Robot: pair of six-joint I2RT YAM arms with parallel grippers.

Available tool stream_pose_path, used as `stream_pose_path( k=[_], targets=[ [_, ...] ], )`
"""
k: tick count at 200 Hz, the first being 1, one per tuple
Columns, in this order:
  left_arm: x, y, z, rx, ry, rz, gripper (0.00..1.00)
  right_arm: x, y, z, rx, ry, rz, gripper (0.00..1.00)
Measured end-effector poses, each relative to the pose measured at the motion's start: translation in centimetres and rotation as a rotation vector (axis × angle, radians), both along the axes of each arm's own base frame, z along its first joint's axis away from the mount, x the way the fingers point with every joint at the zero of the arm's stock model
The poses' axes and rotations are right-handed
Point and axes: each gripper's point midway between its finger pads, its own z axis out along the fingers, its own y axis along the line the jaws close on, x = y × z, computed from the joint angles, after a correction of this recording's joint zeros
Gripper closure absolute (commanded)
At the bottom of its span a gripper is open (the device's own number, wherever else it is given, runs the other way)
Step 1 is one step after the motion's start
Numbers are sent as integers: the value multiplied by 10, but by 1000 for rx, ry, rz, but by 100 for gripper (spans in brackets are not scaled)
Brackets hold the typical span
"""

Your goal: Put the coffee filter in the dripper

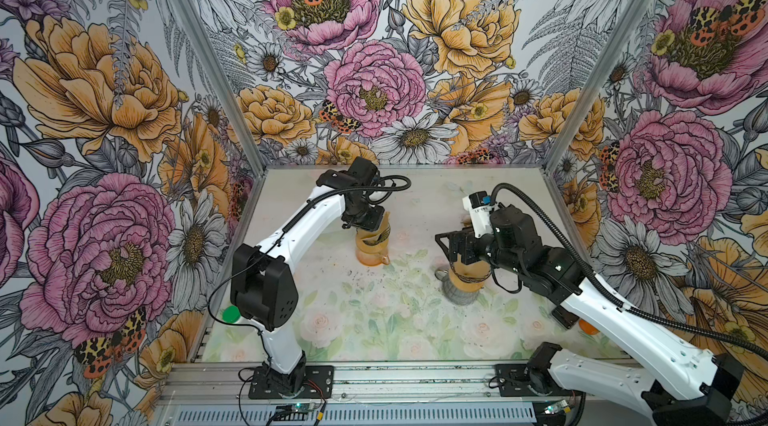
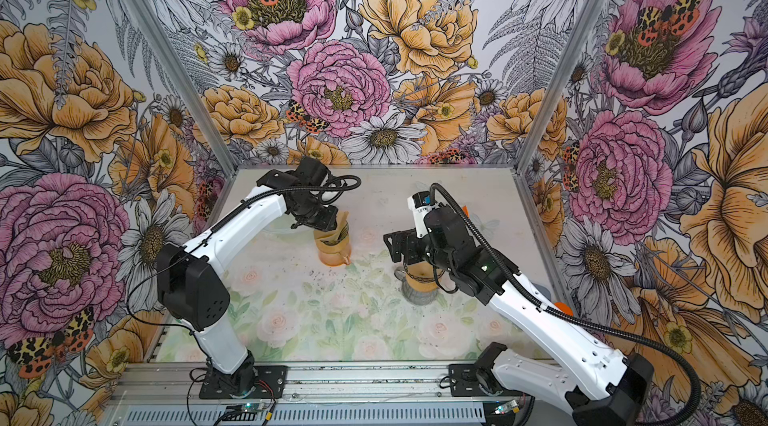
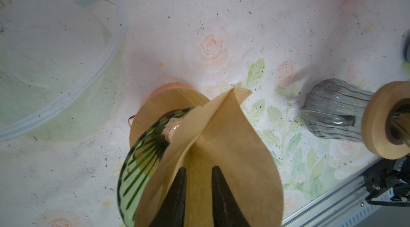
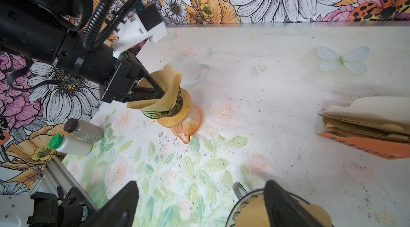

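Note:
A brown paper coffee filter [image 3: 221, 148] stands folded in the green-striped glass dripper [image 3: 142, 159], which sits on a wooden collar [image 3: 155, 104] over an orange carafe [image 4: 190, 121]. In both top views the filter [image 1: 380, 232] [image 2: 338, 232] pokes up beside my left gripper [image 1: 363, 222]. The left gripper [image 3: 197, 170] reaches down into the filter, its fingers a narrow gap apart with paper showing between them. My right gripper [image 4: 199, 192] is open wide, one finger [image 4: 288, 203] over a second, grey dripper holding its own filter [image 4: 253, 212].
The grey ribbed glass carafe [image 3: 332, 108] with a wooden collar [image 3: 381, 121] stands under my right gripper [image 1: 453, 249]. A stack of filters in an orange box [image 4: 363, 124] lies at the back right. A clear plastic bowl [image 3: 55, 70], a green-capped white bottle [image 4: 71, 145] and a dark-capped jar [image 4: 84, 129] are on the left.

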Motion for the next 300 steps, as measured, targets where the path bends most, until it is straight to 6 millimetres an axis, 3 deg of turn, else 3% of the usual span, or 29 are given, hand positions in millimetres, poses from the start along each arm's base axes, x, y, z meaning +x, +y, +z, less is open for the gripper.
stream_pose_path(
  k=[74, 196, 244, 300],
  targets=[
    [0, 3, -7, 23, 15, 9, 64, 0, 0, 0, 0, 0, 0, 10],
    [0, 2, -11, 39, 22, 6, 56, 0, 1, -2, -1, 4, 4, 10],
    [3, 1, -34, 80, 67, 10, 54, 1, 2, -4, -5, 9, 4, 10],
    [5, 3, -34, 94, 60, 20, 51, 1, 2, -5, -8, 12, 4, 10]
  ],
)
